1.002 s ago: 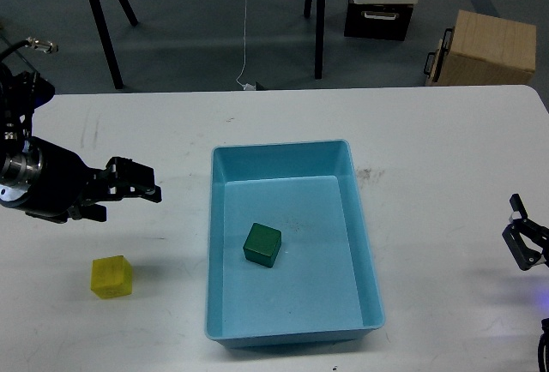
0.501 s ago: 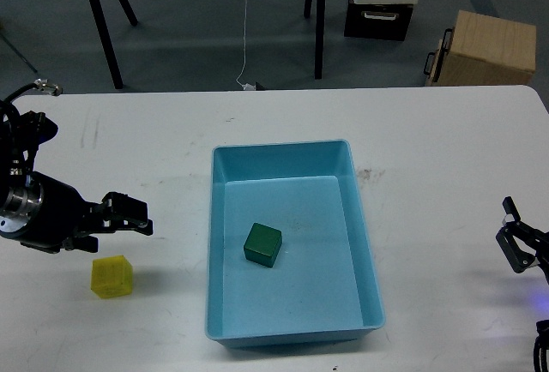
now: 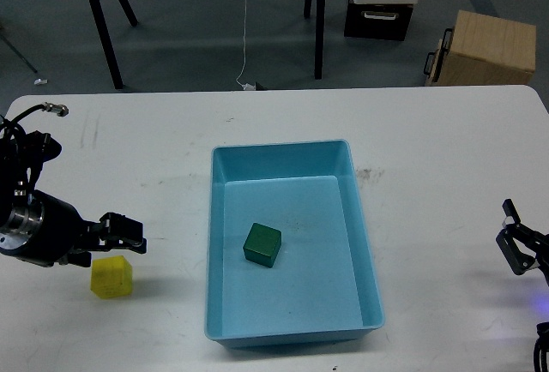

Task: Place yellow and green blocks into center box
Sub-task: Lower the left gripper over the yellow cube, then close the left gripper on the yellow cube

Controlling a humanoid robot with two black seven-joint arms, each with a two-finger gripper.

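My left pincer (image 3: 129,233) hangs just above the yellow block (image 3: 111,277) on the white bench (image 3: 446,141) — fingers parted, gripping nothing. The green block (image 3: 262,244) lies inside the blue box (image 3: 364,256). My right pincer (image 3: 520,243) — also parted and empty — sits at the bench's right edge.

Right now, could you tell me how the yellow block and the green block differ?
The yellow block sits on the white table left of the blue box; the green block lies inside it. The left end effector is just above the yellow one; nothing is near the green. Both are similar cubes.
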